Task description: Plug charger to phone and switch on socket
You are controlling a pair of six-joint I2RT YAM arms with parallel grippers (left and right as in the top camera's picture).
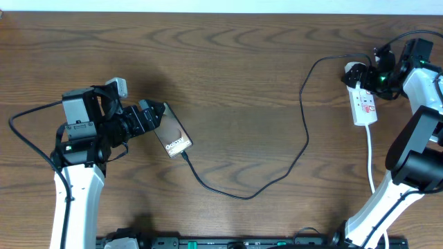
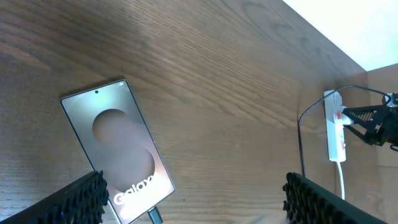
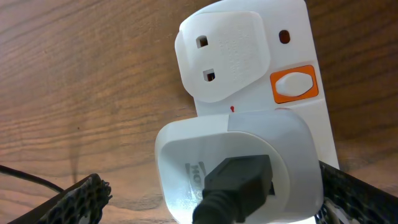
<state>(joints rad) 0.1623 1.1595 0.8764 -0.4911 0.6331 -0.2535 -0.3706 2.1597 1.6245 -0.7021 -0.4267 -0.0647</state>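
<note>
**Both pincers spread wide, one at the phone, one at the power strip**

From overhead: left pincer (image 1: pixel 154 116) with fingers apart and gripping nothing, just beside the upper corner of the phone (image 1: pixel 173 135). Phone flat on the wooden counter (image 1: pixel 228 62), bronze screen up, angled away from that pincer. Black charger (image 1: pixel 277 173) cable joined to the phone's far end, looping well away across the counter and up to the socket (image 1: pixel 364 104). Right pincer (image 1: pixel 370 76) over the rounded end of that white strip.

From the left wrist: pincer (image 2: pixel 194 180) open, phone (image 2: pixel 118 149) ahead and nearer its left finger, "Galaxy" lettering readable, connector tip at the phone's near edge. Not clear from overhead: the round darker shapes on the phone's screen. Far ahead on the right, socket (image 2: pixel 336 134) and the dark fingers of the other arm beside it.

From the right wrist, detail missing elsewhere: pincer (image 3: pixel 211 180) wide apart, straddling a white adapter (image 3: pixel 186 155) seated in the socket (image 3: pixel 249 37), black lead plugged into it. Contact with the adapter: cannot tell. Beyond the adapter, an unused outlet and an orange-framed switch (image 3: pixel 293 84). Switch position: cannot tell.
</note>
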